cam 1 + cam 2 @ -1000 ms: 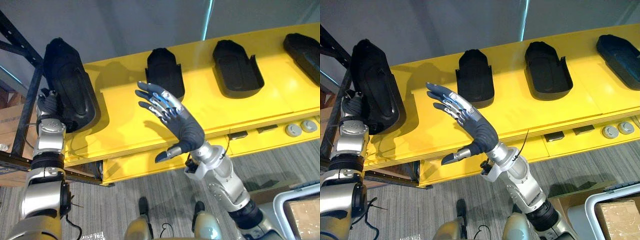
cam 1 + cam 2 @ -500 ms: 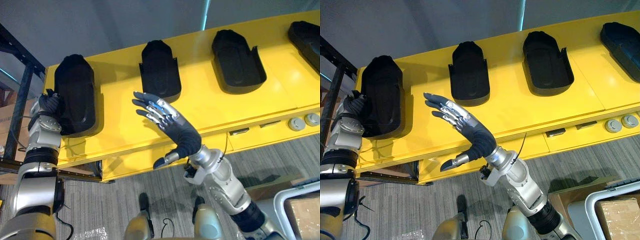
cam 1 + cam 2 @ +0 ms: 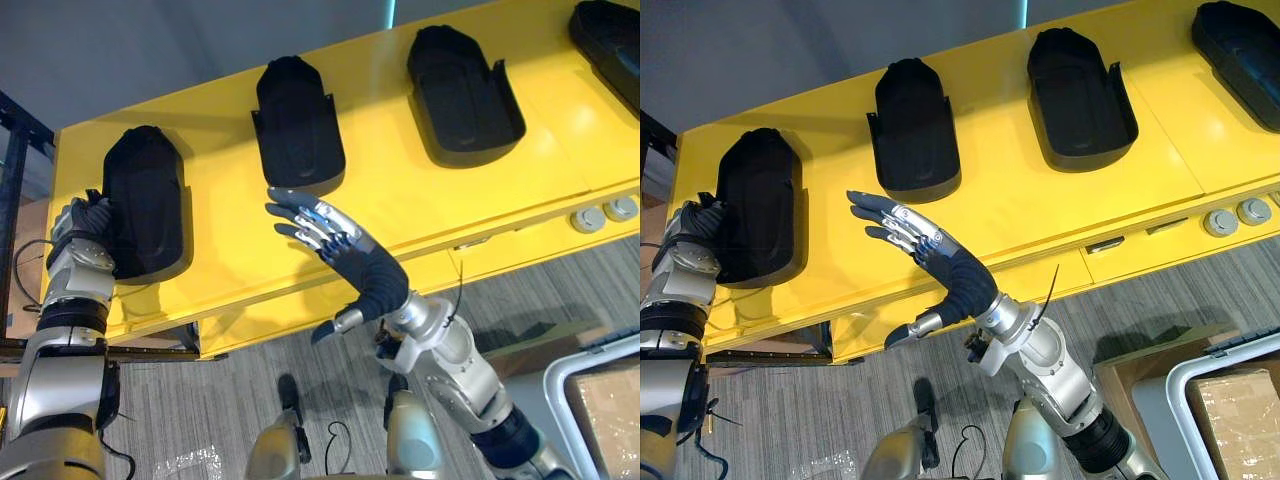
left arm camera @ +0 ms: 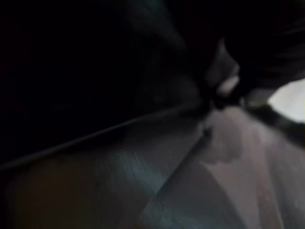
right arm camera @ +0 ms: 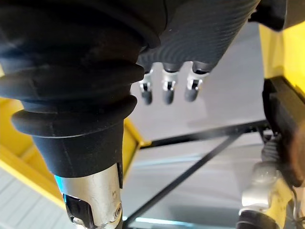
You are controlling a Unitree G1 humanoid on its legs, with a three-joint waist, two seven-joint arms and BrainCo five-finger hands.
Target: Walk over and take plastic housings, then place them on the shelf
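Four black plastic housings lay spaced along the yellow shelf [image 3: 400, 190]: the leftmost housing [image 3: 145, 200], the second housing [image 3: 295, 125], the third housing [image 3: 460, 85] and the fourth housing [image 3: 610, 30] at the far right. The left hand [image 3: 82, 220] sat against the outer left edge of the leftmost housing, which lay flat near the shelf's left end. That hand gripped the edge. The right hand [image 3: 365, 275] hovered over the shelf's front part, before the second housing and apart from it, released and splayed, thumb out, holding nothing. Two grey round knobs [image 3: 595, 213] sat on the front ledge toward the right
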